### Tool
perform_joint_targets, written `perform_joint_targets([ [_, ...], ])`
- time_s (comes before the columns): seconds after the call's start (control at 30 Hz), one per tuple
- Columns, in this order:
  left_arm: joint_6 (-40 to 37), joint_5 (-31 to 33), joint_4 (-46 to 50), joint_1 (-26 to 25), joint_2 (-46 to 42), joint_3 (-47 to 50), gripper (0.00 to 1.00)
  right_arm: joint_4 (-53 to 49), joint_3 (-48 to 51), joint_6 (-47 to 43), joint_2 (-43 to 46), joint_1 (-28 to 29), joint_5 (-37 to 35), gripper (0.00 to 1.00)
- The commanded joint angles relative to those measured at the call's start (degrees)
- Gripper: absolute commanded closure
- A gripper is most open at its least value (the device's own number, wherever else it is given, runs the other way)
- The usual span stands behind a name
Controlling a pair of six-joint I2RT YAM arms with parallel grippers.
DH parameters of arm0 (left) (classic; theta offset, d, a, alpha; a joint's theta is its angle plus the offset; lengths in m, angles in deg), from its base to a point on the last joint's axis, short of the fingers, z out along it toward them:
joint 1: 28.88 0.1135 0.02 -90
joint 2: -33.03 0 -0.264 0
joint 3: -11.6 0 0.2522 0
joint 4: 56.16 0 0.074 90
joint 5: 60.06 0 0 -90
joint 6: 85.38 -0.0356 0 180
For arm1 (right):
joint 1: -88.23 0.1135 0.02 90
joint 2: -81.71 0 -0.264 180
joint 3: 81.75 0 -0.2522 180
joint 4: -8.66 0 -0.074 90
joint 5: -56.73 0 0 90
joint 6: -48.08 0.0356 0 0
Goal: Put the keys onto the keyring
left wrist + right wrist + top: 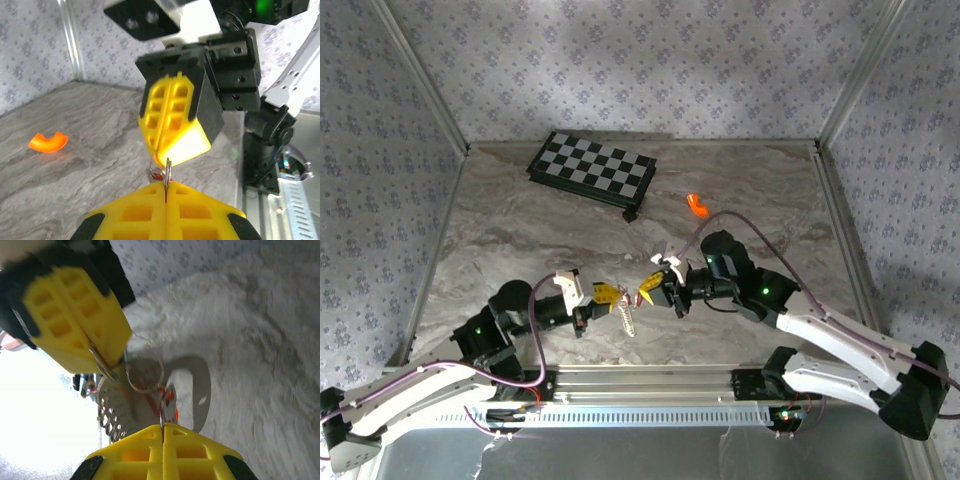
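Small silver oval metal keyring (204,385): hanging well nearside of the black-and-white chequered board (592,170), being clamped by yellow-fingered left gripper (166,187) near right gripper (162,430), both pinched shut. Risking tiny red plastic key (170,398) slipping off through uneven tugging.

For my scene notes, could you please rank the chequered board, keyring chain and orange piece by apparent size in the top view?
chequered board
keyring chain
orange piece
The last two look nearly alike.

- Two yellow-fingered grippers: left gripper (606,294), right gripper (649,287)
- One black-and-white chequered board (592,170)
- One bright orange curved piece (697,206)
- One silver metal keyring with chain (627,317)
- Red plastic keys (171,399): bunched, count unclear
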Motion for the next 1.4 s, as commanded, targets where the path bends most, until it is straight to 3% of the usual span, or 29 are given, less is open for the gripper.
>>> perform_joint_targets([
  [0.0,0.9,-6.3,0.5,0.3,-0.6,-3.7,1.0,-4.9,-3.1,-3.4,2.6,0.7,1.9,1.0],
  [0.17,0.9,-9.2,3.5,-0.2,-0.7,-6.3,1.0,-6.1,-5.2,-3.0,4.7,1.4,2.8,1.0],
  [0.33,0.5,-9.3,4.5,-0.9,-0.9,-7.3,1.0,-14.2,-9.6,-4.7,4.1,2.0,3.8,1.0],
  [0.73,-1.0,-9.9,5.6,-1.6,1.4,-9.2,1.0,-23.0,-15.7,-7.4,2.8,6.7,-2.9,1.0],
  [1.37,-1.2,-10.6,2.3,-2.1,4.9,-8.9,1.0,-22.0,-16.9,-10.5,0.8,11.5,-9.5,1.0],
])
